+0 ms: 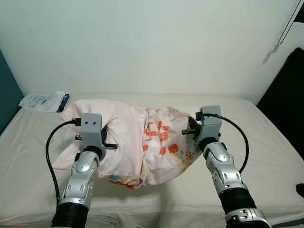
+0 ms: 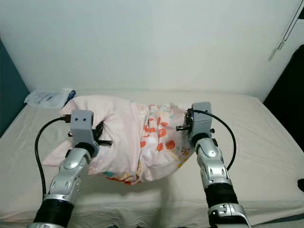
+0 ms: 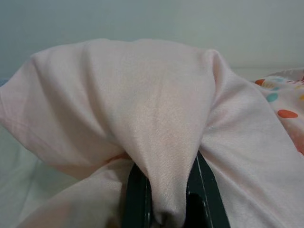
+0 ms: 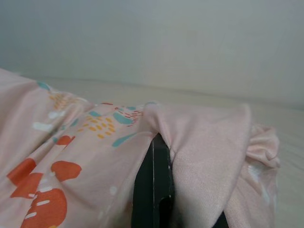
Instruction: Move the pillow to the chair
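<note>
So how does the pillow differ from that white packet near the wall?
The pillow is large, pink with a patterned half, and bunched up; the white packet is small, flat and printed. The pillow is pinched between the left gripper and right gripper; the packet lies untouched. Only the packet is on the bed.

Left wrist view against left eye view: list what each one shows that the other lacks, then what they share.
Left wrist view: a fold of plain pink cloth pinched between the left gripper's black fingers.
Left eye view: both arms, the right gripper, the white packet by the wall.
Shared: the pillow, the bed and the pale wall.
</note>
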